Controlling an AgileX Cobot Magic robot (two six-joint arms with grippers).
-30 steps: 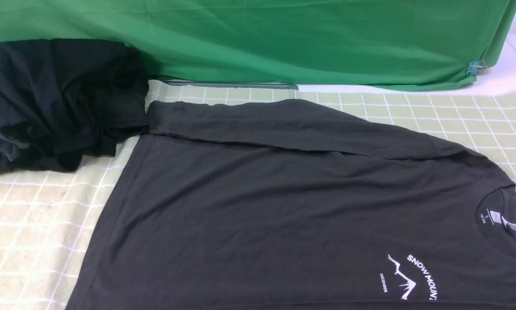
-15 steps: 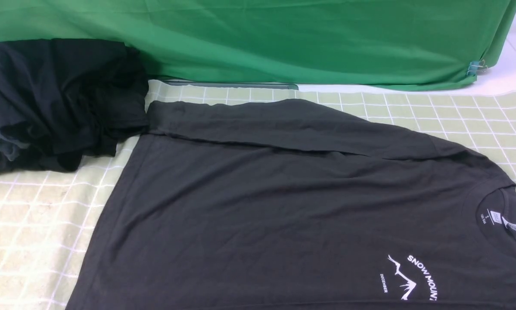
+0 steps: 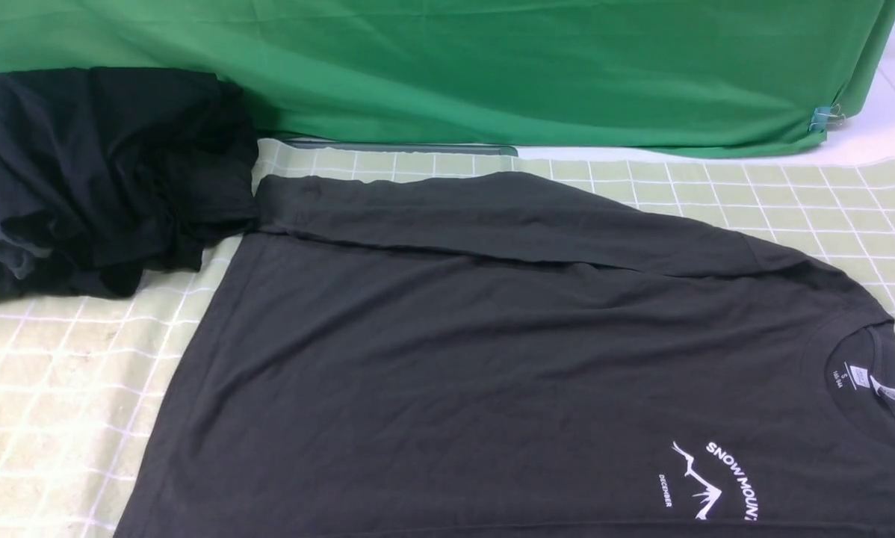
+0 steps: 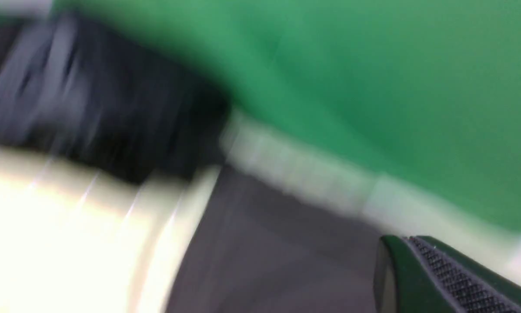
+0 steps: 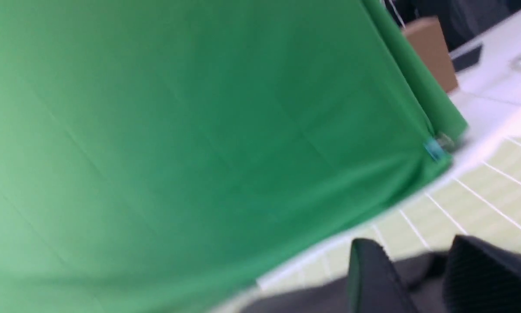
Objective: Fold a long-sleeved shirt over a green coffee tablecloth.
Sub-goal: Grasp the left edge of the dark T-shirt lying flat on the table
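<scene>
Long-sleeved shirt (image 3: 492,359) is lying spread flat on the green coffee tablecloth (image 3: 59,388).
At the left, a black clothing heap (image 3: 104,172) is touching its folded-over sleeve (image 3: 492,213); its neck label (image 3: 858,376) and white mountain print (image 3: 698,482) are lying at the right. Left gripper (image 4: 421,274) is keeping its jaws clenched, with both fingers showing, pressed together; right gripper (image 5: 417,252) is holding its jaws apart with nothing between them.
</scene>
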